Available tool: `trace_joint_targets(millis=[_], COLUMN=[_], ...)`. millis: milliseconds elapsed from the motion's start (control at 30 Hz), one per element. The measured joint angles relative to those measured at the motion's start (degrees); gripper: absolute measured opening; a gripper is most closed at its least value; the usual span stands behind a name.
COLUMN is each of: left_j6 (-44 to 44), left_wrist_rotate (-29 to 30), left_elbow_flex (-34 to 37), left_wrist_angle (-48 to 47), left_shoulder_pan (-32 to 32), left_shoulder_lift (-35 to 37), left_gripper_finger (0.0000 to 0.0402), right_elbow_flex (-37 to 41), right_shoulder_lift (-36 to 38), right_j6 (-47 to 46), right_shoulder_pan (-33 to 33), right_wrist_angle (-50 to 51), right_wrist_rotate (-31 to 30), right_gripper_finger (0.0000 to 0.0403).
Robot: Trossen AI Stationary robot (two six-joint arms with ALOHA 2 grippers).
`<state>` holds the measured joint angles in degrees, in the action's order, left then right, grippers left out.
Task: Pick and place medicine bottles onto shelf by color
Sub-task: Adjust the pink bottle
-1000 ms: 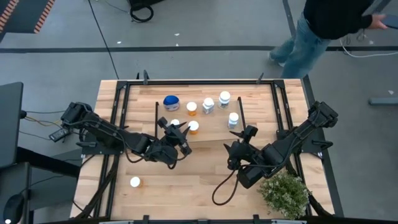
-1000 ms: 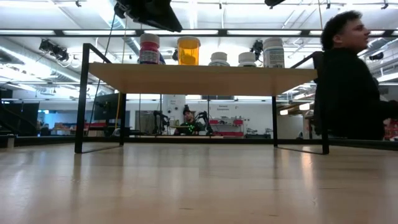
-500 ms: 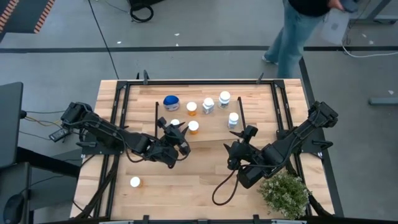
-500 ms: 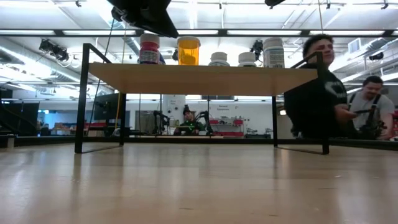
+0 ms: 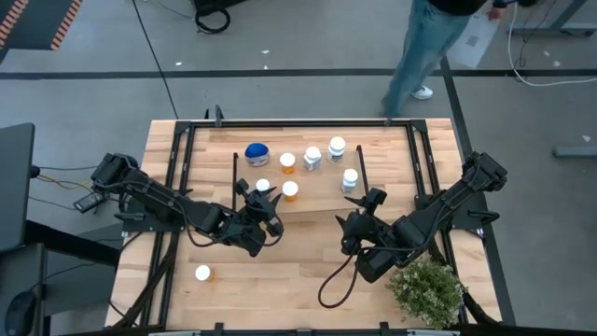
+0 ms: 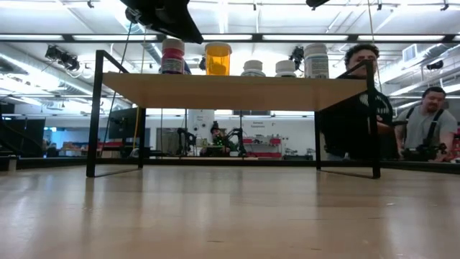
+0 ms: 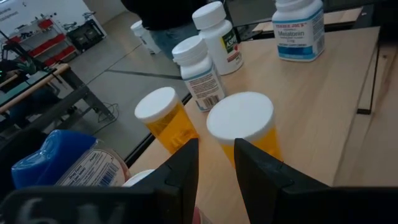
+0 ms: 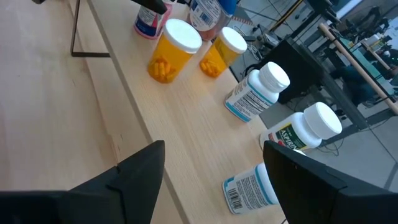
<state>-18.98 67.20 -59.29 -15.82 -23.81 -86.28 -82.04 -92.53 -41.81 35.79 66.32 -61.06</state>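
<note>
while the left gripper [image 5: 264,217] has backed slightly off the shelf [image 5: 317,199] at frame centre overhead, seven bottles stand there. low view: bottles unchanged. wrist views: left fingers [image 7: 180,171] slightly apart and empty, right gripper [image 8: 214,180] wide open; placement looks finished.

Left arm ran in from 9 o'clock toward table centre, left gripper [image 5: 270,207] at its tip, fingers [image 7: 180,174] narrowly parted; nothing visibly between them, though the wrist view was partly blocked. Right arm came in from 3 o'clock, elbow bent low, right gripper [image 5: 372,199] pointed to 10, fingers [image 8: 134,171] spread wide.
</note>
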Motion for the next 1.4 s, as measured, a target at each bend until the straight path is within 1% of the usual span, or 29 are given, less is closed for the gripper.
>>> trace_joint_targets(millis=[333, 567, 1167, 1400], left_j6=[-4.82, -5.1, -5.88, -4.35], left_wrist_rotate=[0.09, 0.11, 0.28, 1.12], left_elbow_flex=[0.0, 0.0, 0.0, 0.0], left_wrist_angle=[-4.38, -4.45, -4.63, -4.41], left_shoulder_pan=[-0.22, -0.24, -2.82, -2.82], left_shoulder_lift=[0.0, 0.0, 0.09, 0.51], left_gripper_finger=[0.0109, 0.0107, 0.0067, 0.0071], right_elbow_flex=[-0.02, -0.02, -0.02, -0.02], right_shoulder_lift=[0.0, 0.0, 0.0, 0.0], right_j6=[0.01, 0.01, -0.04, -0.1], right_shoulder_pan=[0.0, 0.0, 0.0, -0.02], right_wrist_angle=[0.0, 0.0, 0.0, 0.0], right_wrist_rotate=[0.0, 0.0, 0.02, 0.02], right_gripper_finger=[0.028, 0.028, 0.028, 0.028])
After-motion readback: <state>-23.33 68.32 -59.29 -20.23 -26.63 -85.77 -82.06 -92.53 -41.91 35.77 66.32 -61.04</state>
